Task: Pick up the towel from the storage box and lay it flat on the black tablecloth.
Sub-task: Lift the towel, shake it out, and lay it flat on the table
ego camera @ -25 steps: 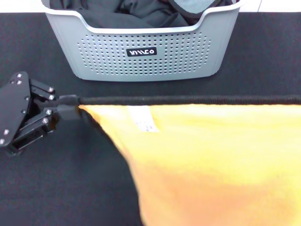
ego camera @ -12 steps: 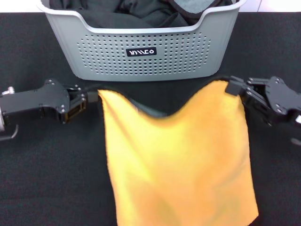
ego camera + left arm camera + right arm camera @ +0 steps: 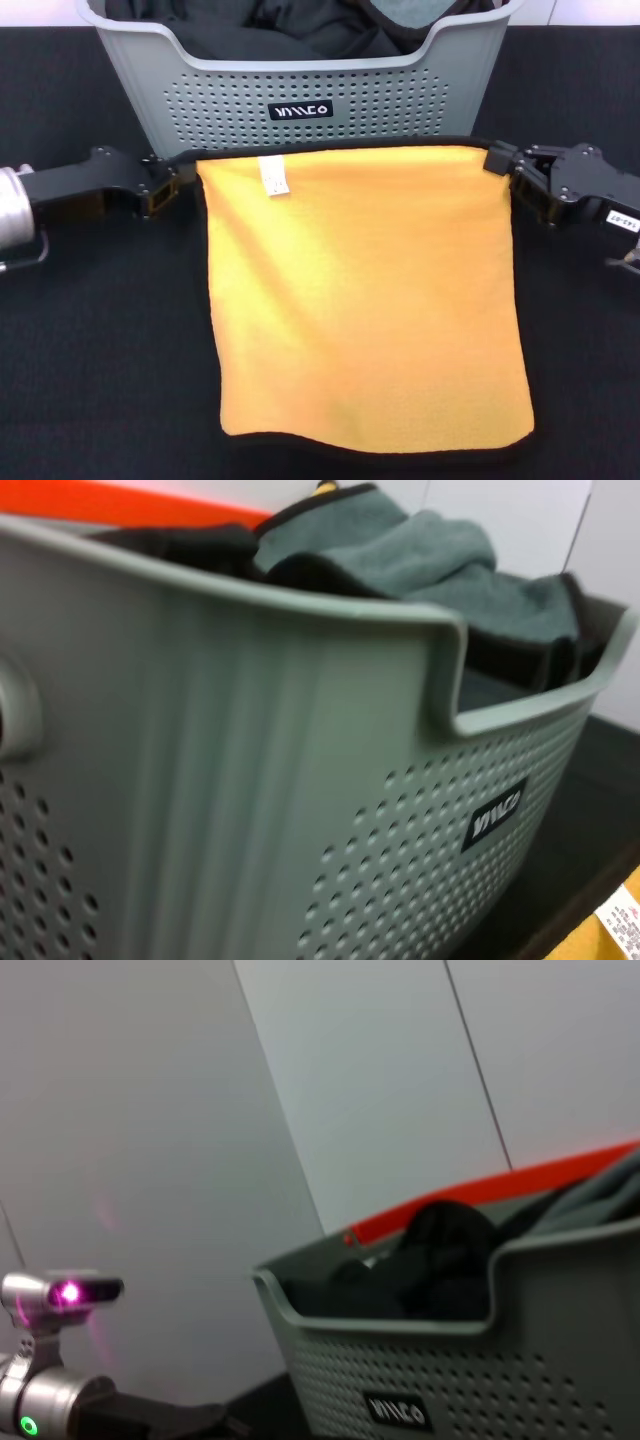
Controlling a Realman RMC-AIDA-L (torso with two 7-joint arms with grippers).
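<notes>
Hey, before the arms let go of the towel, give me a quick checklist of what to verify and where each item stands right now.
1. Towel out of the storage box: ok.
2. Left tool shut on its top corner: ok.
3. Right tool shut on the other top corner: ok.
4. Top edge stretched straight, no sag: ok.
5. Towel fully flat on the black tablecloth: not yet.
6. Towel clear of the box front: cannot tell.

Left gripper [image 3: 183, 181] extends low from the left, fingers clamped on the towel [image 3: 362, 300] corner; right gripper [image 3: 497, 160] mirrors it from the right, clamped on the opposite corner; both wrists level.
</notes>
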